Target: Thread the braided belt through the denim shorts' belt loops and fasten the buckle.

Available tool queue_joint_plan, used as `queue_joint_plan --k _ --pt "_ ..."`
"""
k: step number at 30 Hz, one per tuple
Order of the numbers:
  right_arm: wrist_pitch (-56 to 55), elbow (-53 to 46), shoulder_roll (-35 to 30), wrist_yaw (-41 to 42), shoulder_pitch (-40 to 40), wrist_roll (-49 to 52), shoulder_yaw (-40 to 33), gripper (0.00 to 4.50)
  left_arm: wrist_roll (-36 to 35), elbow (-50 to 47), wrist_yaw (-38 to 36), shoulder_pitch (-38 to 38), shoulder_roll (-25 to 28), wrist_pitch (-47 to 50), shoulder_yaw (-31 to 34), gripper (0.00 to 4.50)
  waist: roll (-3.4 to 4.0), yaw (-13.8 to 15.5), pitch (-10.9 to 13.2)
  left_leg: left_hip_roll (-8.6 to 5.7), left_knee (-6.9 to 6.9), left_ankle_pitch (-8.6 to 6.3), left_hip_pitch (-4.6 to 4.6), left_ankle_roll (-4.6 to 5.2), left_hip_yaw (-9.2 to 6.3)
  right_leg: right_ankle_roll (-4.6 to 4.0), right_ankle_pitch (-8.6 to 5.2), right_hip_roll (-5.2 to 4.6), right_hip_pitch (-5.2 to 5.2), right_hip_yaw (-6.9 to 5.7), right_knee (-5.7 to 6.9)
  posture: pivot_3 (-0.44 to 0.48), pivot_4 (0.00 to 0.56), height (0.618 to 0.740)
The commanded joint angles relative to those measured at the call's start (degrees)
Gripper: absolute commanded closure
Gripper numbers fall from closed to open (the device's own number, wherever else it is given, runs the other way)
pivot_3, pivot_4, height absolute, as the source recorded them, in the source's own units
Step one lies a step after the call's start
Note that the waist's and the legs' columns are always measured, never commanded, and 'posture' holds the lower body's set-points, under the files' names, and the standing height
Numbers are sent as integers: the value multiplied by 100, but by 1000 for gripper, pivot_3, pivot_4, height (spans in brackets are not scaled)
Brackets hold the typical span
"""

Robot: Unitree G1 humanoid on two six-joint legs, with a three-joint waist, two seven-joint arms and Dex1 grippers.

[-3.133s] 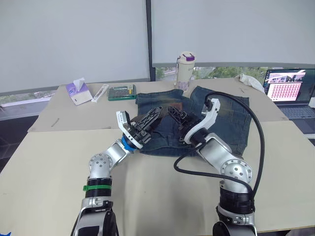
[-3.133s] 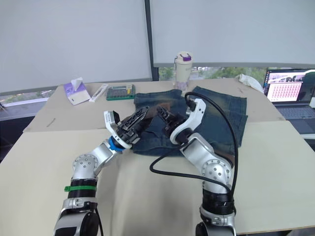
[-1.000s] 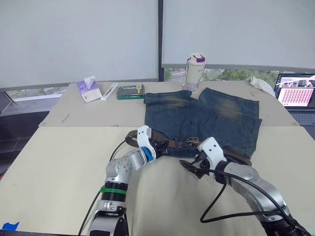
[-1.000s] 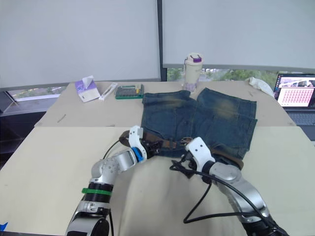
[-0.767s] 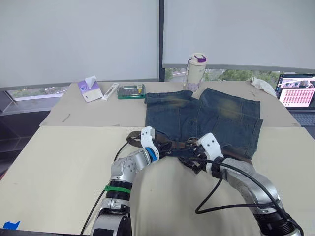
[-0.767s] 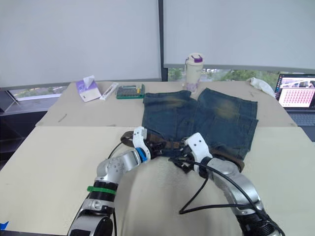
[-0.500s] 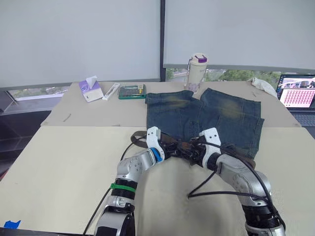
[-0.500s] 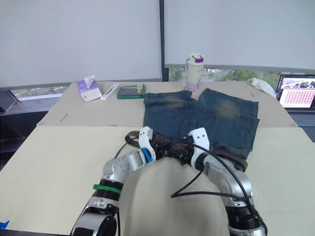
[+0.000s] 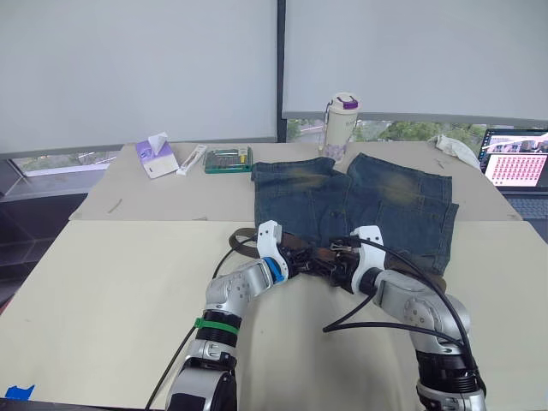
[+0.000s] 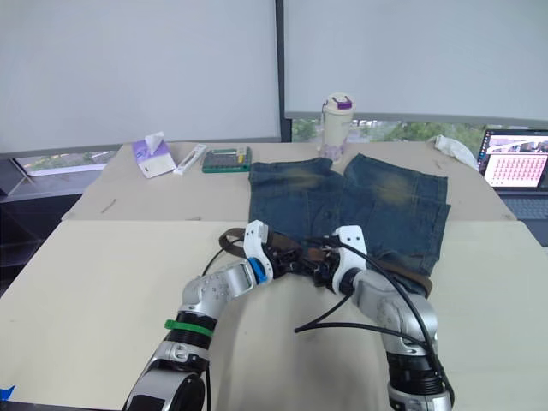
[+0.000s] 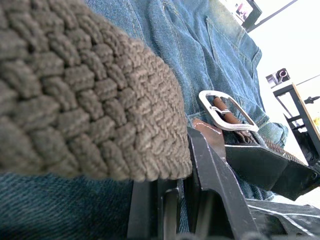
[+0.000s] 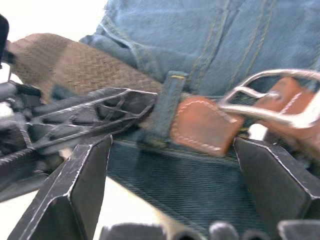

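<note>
Brown braided belt lies along the waistband of the faded blue denim shorts on the table, its tan leather tip already through a denim belt loop, just short of the silver buckle. Your right gripper is spread wide around that tip. Your left gripper is closed on the belt strap. Close on the tip, feed it straight into the buckle, keep the strap flat.

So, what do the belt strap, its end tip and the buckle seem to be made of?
The braided belt looks like woven fabric cord, matte brown, by its visible interlaced strands. Its end tip looks like smooth tan leather, perhaps imitation, with stitching along the edge. The buckle looks like polished silver-toned metal, by its bright reflections.
</note>
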Motion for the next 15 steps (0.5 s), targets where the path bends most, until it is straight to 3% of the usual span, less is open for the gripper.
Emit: queue_joint_plan --k 1,5,10,15 --pt "220 51 272 -26 -92 321 -202 249 8 -40 -65 24 -113 -13 -50 4500 1 -5 0 0 0 0 0 0 0 0 0 0 0 0 0 0 150 740" --pt "267 204 707 -196 -249 678 -817 249 3 -67 -63 45 -100 -27 -29 4500 4 -22 -2 1 0 0 1 1 -4 -1 0 2 -2 0 2 0 150 740" --pt "320 191 930 -366 -388 1083 -1400 1765 3 -68 -70 76 -76 -39 -3 4500 7 -22 -4 1 0 -1 -1 2 -5 -1 0 0 -4 1 3 0 150 740" --pt "361 127 980 -441 -374 1296 -1443 3487 16 -74 -73 103 -59 -56 6 4500 15 -38 -9 1 0 -2 -1 3 -4 -1 0 1 -4 1 4 0 150 740"
